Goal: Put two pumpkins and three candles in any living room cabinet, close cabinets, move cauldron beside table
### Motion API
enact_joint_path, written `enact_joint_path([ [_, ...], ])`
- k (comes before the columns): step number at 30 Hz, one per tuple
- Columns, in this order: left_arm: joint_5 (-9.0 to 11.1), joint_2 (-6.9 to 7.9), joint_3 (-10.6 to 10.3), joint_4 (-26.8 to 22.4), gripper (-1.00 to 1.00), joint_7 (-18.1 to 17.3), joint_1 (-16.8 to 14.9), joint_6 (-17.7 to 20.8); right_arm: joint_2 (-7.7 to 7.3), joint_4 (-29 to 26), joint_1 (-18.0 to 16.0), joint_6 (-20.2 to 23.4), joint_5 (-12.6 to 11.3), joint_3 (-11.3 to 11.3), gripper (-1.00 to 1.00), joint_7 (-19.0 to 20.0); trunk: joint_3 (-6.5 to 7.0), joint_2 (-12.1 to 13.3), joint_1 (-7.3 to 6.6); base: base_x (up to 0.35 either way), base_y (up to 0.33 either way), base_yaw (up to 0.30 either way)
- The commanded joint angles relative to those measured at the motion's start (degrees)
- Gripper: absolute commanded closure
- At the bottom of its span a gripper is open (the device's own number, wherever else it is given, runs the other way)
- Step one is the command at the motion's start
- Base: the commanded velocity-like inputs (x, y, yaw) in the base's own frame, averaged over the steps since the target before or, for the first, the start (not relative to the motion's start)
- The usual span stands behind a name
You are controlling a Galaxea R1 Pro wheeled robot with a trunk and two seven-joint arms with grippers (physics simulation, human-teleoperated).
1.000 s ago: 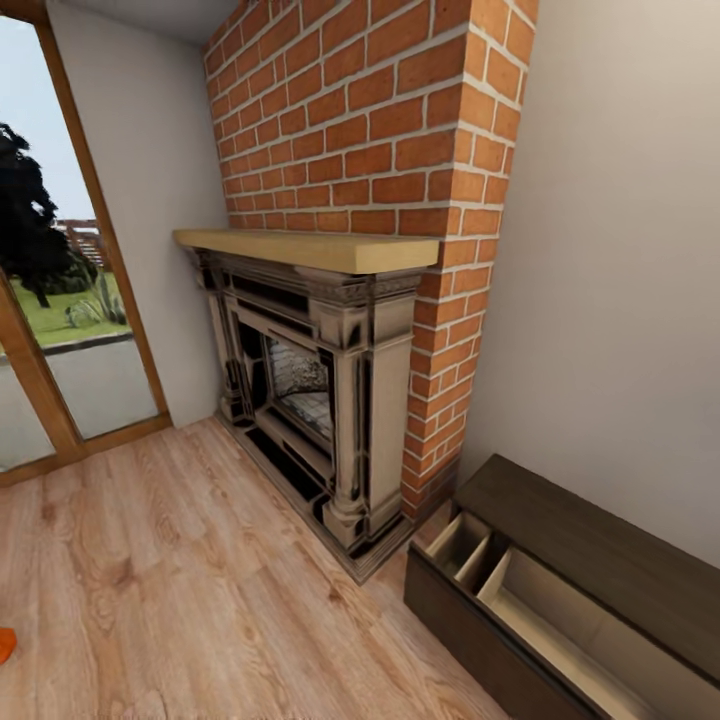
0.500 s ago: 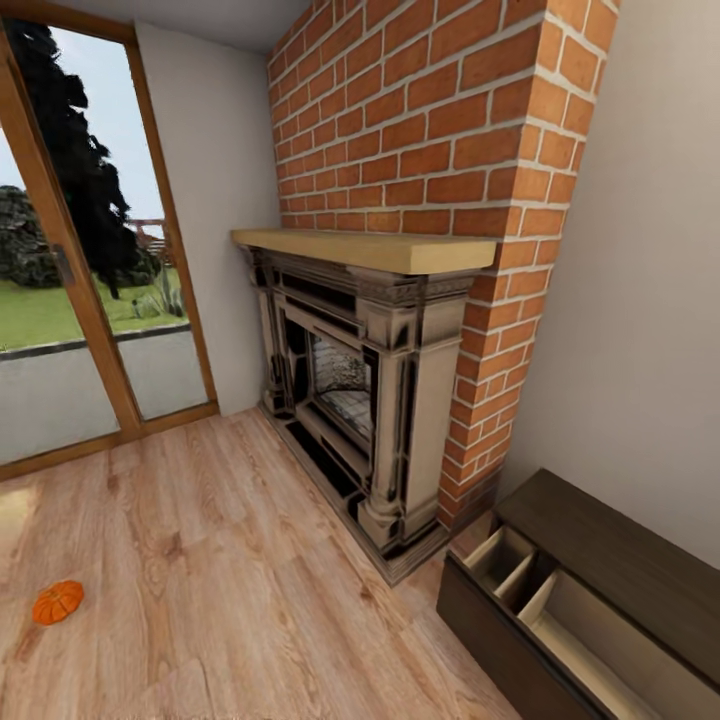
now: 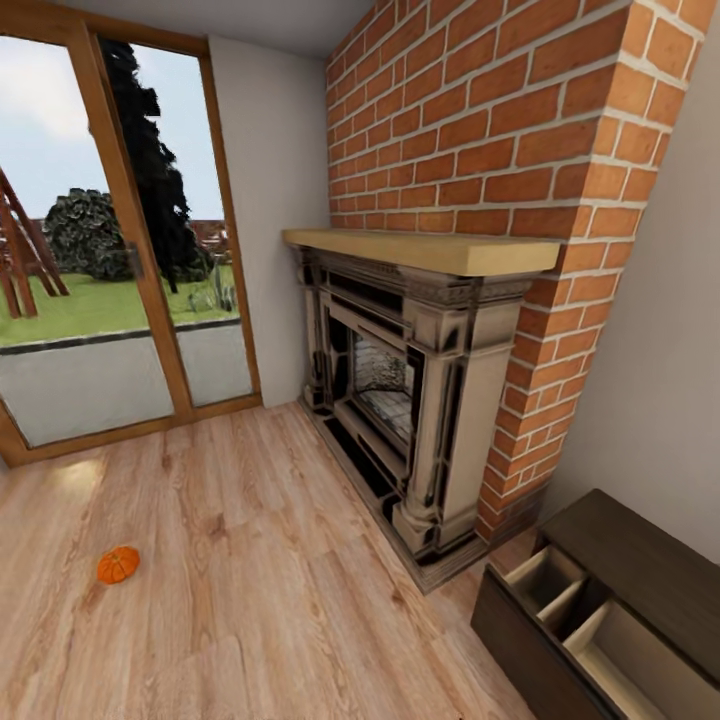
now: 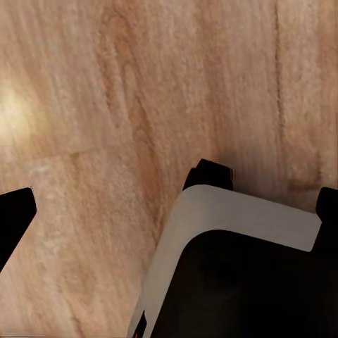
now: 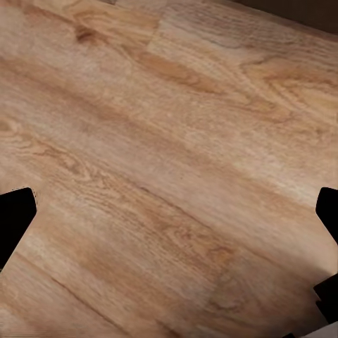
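One small orange pumpkin (image 3: 118, 565) lies on the wooden floor at the head view's lower left, alone in the open. The low dark brown cabinet (image 3: 640, 562) stands against the wall at the lower right, with a drawer (image 3: 556, 585) pulled out showing pale beige compartments that look bare. In the left wrist view my left gripper (image 4: 169, 211) is open, its dark fingertips (image 4: 14, 218) wide apart over the floor and a white and black part of the robot. My right gripper (image 5: 169, 211) is open too, above bare floorboards. Candles, cauldron and table are out of view.
A brick chimney with an ornate fireplace (image 3: 420, 400) and pale mantel (image 3: 430, 248) juts out from the wall beside the cabinet. Wood-framed glass doors (image 3: 130, 300) to a garden stand at the left. Wooden floor (image 3: 260, 560) stretches between the pumpkin and the fireplace.
The head camera has swung left: the fireplace and cabinet slid right in the picture, and the pumpkin moved from the left edge further in. The things themselves have not moved.
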Motion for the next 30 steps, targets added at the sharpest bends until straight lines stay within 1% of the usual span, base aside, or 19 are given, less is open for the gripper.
enact_joint_path([
  [1, 0.5, 0.01, -0.5, -0.1, -1.00, 0.2, 0.0, 0.3, 0.01, 0.0, 0.0, -0.2, -0.5, 0.5, -1.00, 0.0, -0.06, 0.0, 0.00, 0.000, 0.000, 0.286],
  [30, 0.5, 0.04, -0.5, -0.1, -1.00, 0.2, 0.0, 0.3, 0.01, 0.0, 0.0, -0.2, -0.5, 0.5, -1.00, 0.0, -0.06, 0.0, 0.00, 0.000, 0.000, 0.286],
])
